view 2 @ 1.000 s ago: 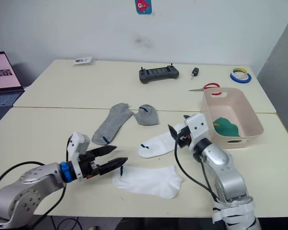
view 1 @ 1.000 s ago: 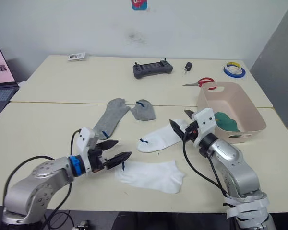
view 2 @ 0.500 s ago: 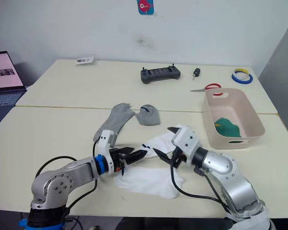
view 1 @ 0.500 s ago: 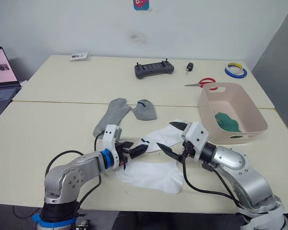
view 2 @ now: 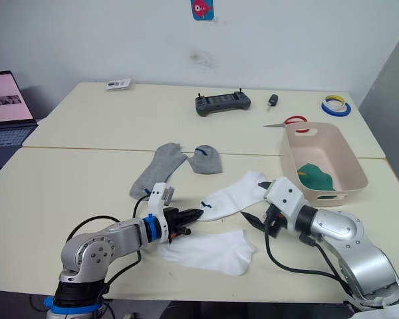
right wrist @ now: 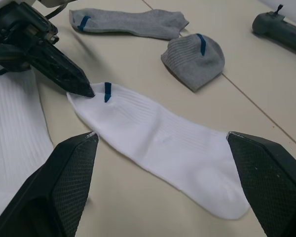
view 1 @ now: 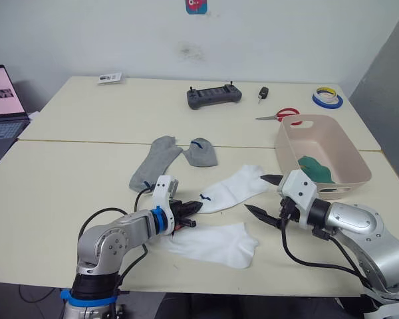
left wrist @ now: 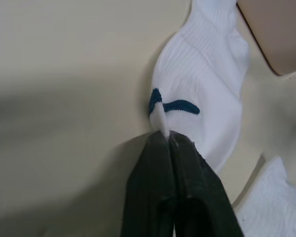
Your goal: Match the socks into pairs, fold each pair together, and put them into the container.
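Observation:
A white sock [view 1: 234, 189] with a blue cuff mark lies mid-table. My left gripper [left wrist: 165, 136] is shut on the corner of its cuff. My right gripper [view 1: 254, 193] stands wide open at this sock's toe end, well above the table; the sock [right wrist: 158, 132] lies below its fingers [right wrist: 71, 175] without touching them. A second white sock [view 1: 210, 242] lies flat nearer the front edge. Two grey socks [view 1: 150, 166] [view 1: 199, 154] rest behind them, the second one bunched. The pale pink container [view 1: 346, 149] stands at the right with a green sock [view 1: 314, 168] inside.
On the far table lie a black controller [view 1: 213, 96], a small black item [view 1: 261, 93], red-handled scissors [view 1: 279, 114] and tape rolls [view 1: 324, 98]. A laptop [view 1: 0, 106] sits at the far left. A seam runs across between the two tables.
My left gripper moved right from the front white sock to the marked sock's cuff and shut on it. My right gripper first moved left along that sock, then drew back to its toe, still open.

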Controlling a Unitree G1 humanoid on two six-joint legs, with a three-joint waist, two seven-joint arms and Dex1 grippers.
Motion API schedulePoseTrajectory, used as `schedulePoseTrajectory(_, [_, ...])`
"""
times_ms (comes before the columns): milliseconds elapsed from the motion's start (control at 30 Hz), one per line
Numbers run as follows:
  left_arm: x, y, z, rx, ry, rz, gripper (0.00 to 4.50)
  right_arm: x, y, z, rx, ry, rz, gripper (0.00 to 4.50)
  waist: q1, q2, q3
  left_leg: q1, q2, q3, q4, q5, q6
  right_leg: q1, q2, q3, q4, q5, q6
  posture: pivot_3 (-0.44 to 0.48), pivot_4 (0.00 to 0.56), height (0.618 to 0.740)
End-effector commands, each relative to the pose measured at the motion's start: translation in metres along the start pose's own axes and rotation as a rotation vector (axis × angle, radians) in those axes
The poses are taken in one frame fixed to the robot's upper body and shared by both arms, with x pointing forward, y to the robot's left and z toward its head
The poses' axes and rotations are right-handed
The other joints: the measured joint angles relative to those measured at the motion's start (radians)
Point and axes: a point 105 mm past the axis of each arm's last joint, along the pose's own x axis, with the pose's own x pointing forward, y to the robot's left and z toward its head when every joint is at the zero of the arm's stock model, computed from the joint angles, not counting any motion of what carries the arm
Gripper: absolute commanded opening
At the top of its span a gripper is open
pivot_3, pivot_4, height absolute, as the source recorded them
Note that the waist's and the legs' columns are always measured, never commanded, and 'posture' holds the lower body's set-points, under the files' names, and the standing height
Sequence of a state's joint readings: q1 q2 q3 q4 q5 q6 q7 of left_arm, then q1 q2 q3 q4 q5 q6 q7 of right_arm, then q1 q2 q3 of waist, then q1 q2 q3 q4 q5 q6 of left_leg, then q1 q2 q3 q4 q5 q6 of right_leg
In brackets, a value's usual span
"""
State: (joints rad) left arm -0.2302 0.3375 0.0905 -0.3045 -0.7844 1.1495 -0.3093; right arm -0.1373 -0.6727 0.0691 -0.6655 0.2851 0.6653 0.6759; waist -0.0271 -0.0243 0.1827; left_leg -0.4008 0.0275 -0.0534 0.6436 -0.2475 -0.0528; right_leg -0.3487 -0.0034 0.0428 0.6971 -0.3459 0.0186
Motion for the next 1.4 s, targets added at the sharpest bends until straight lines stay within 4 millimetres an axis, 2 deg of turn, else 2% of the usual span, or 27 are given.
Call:
schedulePoseTrajectory(33, [-0.019,-0.005,0.013,0.074,-0.03,-0.034,0.04,-0.005,0.001,0.011,-0.002,-0.028,0.01,4.5,-0.003,0.0,0.0,0.0,0.0,0.0,0.0,0.0,0.0,0.0,0.0,0.0,0.0,0.0,0.0,0.0,0.15,0.737])
schedulePoseTrajectory(100, [-0.028,-0.003,0.014,0.097,-0.022,-0.035,0.04,-0.005,0.002,0.011,0.009,-0.026,0.013,4.5,-0.006,0.0,0.0,0.0,0.001,0.0,-0.001,0.0,0.0,-0.001,0.001,0.0,0.0,0.0,0.0,0.0,0.15,0.737])
schedulePoseTrajectory(167, [-0.045,0.011,0.016,0.19,0.012,0.0,0.04,0.001,-0.002,0.011,0.024,-0.021,-0.002,4.5,-0.006,0.0,0.0,0.0,0.001,0.0,-0.001,0.0,0.0,-0.001,0.001,0.0,0.0,0.0,0.0,0.0,0.15,0.737])
schedulePoseTrajectory(233, [-0.055,0.021,0.018,0.253,0.032,0.027,0.04,0.01,-0.006,0.009,0.051,-0.01,-0.025,4.5,-0.008,0.0,0.0,0.001,0.002,0.0,-0.001,0.0,-0.001,-0.001,0.001,0.001,0.0,0.0,0.0,0.0,0.15,0.737])
schedulePoseTrajectory(300, [-0.056,0.027,0.019,0.309,0.044,0.044,0.04,0.022,-0.011,0.008,0.061,0.0,-0.045,4.5,-0.004,0.0,0.0,0.001,0.001,0.0,-0.002,0.0,0.0,-0.001,0.001,0.001,0.0,0.0,0.0,0.0,0.15,0.737])
schedulePoseTrajectory(533, [-0.045,0.026,0.021,0.397,0.057,0.001,0.04,0.077,-0.026,0.003,0.185,0.052,-0.097,4.5,-0.001,0.0,0.001,-0.001,0.0,0.001,-0.001,0.0,-0.001,-0.003,-0.001,0.0,0.0,0.0,0.0,0.0,0.15,0.737])
schedulePoseTrajectory(700, [-0.045,0.03,0.019,0.415,0.065,0.007,0.04,0.093,-0.04,-0.012,0.228,0.105,-0.125,4.5,-0.002,0.0,0.001,-0.001,0.0,0.001,-0.001,0.0,0.0,-0.003,-0.001,0.001,0.0,0.0,0.0,0.0,0.15,0.737])
schedulePoseTrajectory(800, [-0.046,0.033,0.019,0.419,0.064,0.016,0.0,0.093,-0.045,-0.014,0.246,0.111,-0.131,3.91,-0.002,0.0,0.001,-0.001,0.001,0.001,-0.001,0.0,0.0,-0.003,-0.001,0.001,0.0,0.0,0.0,0.0,0.15,0.737])
schedulePoseTrajectory(1000, [-0.046,0.037,0.019,0.428,0.06,0.033,0.0,0.09,-0.046,-0.018,0.255,0.127,-0.111,1.76,-0.004,0.0,0.001,-0.001,0.001,0.001,-0.001,0.0,0.0,-0.004,-0.001,0.001,0.001,0.0,0.0,0.0,0.15,0.737])
schedulePoseTrajectory(1167, [-0.047,0.038,0.025,0.46,0.042,0.039,0.0,0.086,-0.044,-0.012,0.246,0.095,-0.104,0.01,-0.004,0.0,0.001,-0.001,0.001,0.001,-0.001,0.0,0.0,-0.004,0.0,0.001,0.0,0.0,0.0,0.0,0.15,0.737])
schedulePoseTrajectory(1267, [-0.055,0.033,0.037,0.493,0.01,0.001,0.0,0.076,-0.04,0.0,0.246,0.049,-0.084,0.01,-0.003,0.0,0.001,-0.001,0.001,0.001,-0.001,0.0,0.0,-0.004,-0.001,0.0,0.0,0.0,0.0,0.0,0.15,0.737])
schedulePoseTrajectory(1400, [-0.079,0.015,0.048,0.536,0.003,-0.113,0.0,0.052,-0.023,0.019,0.26,-0.018,-0.036,0.01,-0.004,0.0,0.001,-0.002,0.001,0.0,-0.002,0.0,0.0,-0.004,0.0,0.0,0.0,0.0,0.0,0.0,0.15,0.737])
